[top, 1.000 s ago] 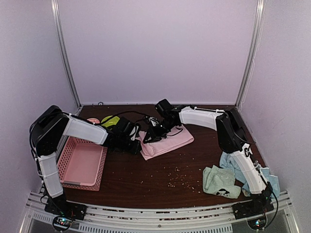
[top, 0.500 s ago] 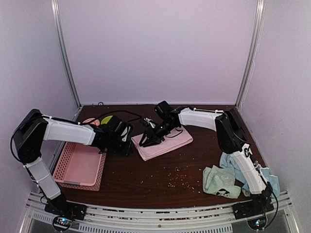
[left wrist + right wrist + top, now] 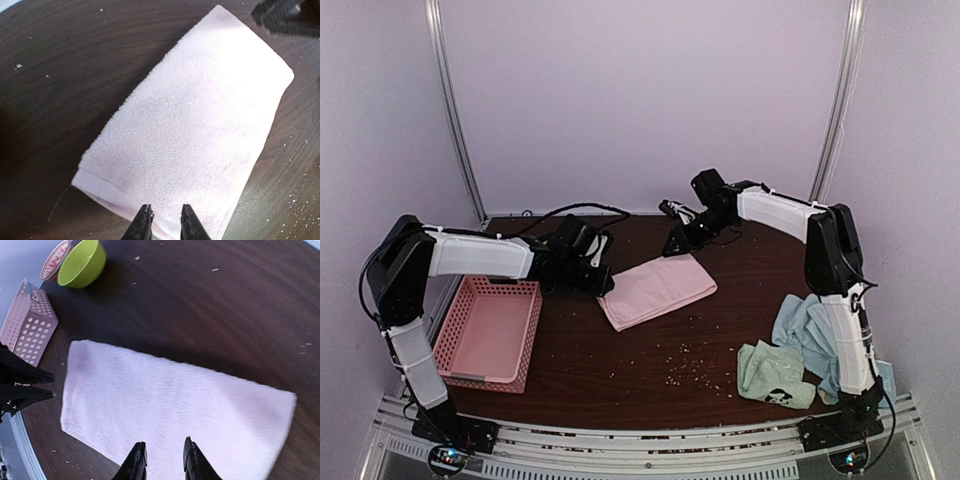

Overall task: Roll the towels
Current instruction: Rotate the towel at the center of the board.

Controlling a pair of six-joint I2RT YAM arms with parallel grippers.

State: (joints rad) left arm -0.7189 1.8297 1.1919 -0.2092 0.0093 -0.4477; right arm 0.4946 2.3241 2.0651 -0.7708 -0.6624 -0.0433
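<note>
A pink towel (image 3: 658, 289) lies folded flat in the middle of the table; it also shows in the left wrist view (image 3: 195, 120) and the right wrist view (image 3: 165, 405). My left gripper (image 3: 605, 284) hovers at the towel's left end, slightly open and empty (image 3: 165, 222). My right gripper (image 3: 673, 248) is raised above the towel's far edge, slightly open and empty (image 3: 163, 460). A mint green towel (image 3: 775, 375) with a dark mark and crumpled light blue towels (image 3: 810, 330) lie at the right front.
A pink latticed basket (image 3: 485, 335) stands at the left, also in the right wrist view (image 3: 27, 322). A green bowl (image 3: 82, 265) and a red-rimmed round lid (image 3: 54, 260) sit at the back left. Crumbs (image 3: 685, 365) are scattered in front of the pink towel.
My right gripper has lifted off the towel and drawn back to the right. My left gripper pulled back left, then returned to the towel's left end. The towel now lies flat.
</note>
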